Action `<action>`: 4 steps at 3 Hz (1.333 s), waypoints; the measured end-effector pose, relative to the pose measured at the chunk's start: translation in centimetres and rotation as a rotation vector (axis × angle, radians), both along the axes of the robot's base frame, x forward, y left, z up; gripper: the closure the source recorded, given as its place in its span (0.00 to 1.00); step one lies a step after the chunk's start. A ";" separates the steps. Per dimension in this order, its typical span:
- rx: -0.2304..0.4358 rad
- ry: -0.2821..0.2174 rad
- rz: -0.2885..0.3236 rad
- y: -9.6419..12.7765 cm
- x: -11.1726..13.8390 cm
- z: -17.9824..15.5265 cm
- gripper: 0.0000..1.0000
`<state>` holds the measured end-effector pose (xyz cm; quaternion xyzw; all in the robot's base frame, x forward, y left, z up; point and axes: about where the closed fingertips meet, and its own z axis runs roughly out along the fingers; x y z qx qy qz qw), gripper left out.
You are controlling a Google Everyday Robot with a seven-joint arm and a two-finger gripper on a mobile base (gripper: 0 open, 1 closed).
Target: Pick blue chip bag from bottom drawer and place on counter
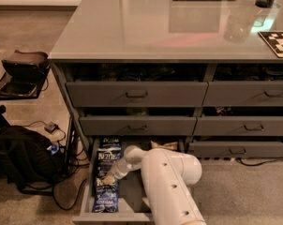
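Gripper point(107, 178) low in open bottom drawer point(130, 193), lower centre-left of frame, over blue chip bag point(107, 157) lying flat. Grip state cannot be told. Risk: glossy bag slips free, or snags drawer front above point(137, 125) on lift toward counter point(146, 29).

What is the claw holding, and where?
Cannot be told. The claw sits on the middle of the blue bag in the open drawer; whether it grips does not show.
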<state>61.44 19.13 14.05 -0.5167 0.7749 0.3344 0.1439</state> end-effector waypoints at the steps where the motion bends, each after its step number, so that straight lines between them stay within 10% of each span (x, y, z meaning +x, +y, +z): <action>1: 0.044 -0.020 -0.038 -1.8 0.4 2.5 0.87; 2: 0.191 -0.056 -0.106 -5.5 2.9 7.4 1.00; 3: 0.410 -0.166 -0.045 -9.5 3.8 17.4 1.00; 4: 0.571 -0.303 0.155 -12.3 -1.7 27.7 1.00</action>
